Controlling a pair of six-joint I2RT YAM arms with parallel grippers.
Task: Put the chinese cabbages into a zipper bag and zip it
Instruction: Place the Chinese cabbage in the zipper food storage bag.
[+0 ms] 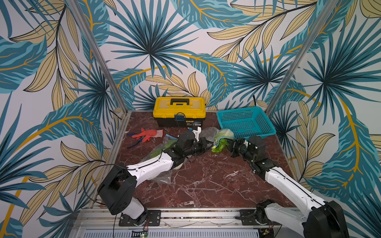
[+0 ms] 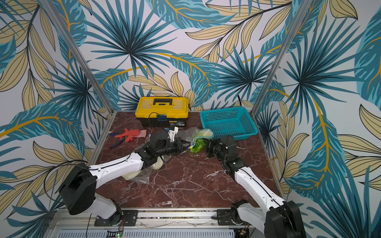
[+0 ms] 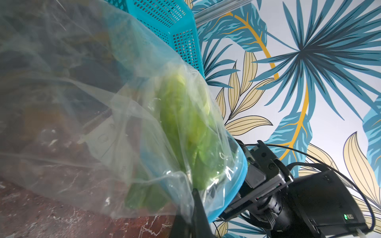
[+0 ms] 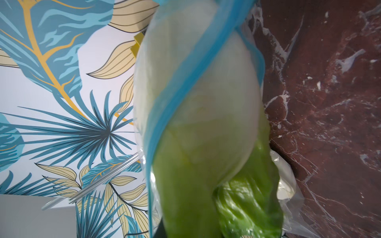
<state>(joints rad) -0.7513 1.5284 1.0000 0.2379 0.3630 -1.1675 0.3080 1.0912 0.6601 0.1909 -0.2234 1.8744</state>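
**Clear film and crinkled greens by the teal basket**

Crumpled, glossy film of the zipper bag [image 3: 132,115] hangs above the veined red marble table [image 1: 206,185], just beside the mesh-walled basket [image 1: 265,123]. One of the chinese cabbages [image 1: 220,144], oval, ruffled green fading to smooth white, hangs inside it in front of the basket's near corner. The paler heads [image 1: 177,164] lie farther from the basket, under the left forearm. Bare marble runs between the two forearms, away from the basket to the front rail. The left gripper [image 1: 207,145] has its jaws together, pinching the film. The right gripper [image 1: 232,144] holds the blue zip strip [image 3: 237,185]; its jaws are slightly apart.
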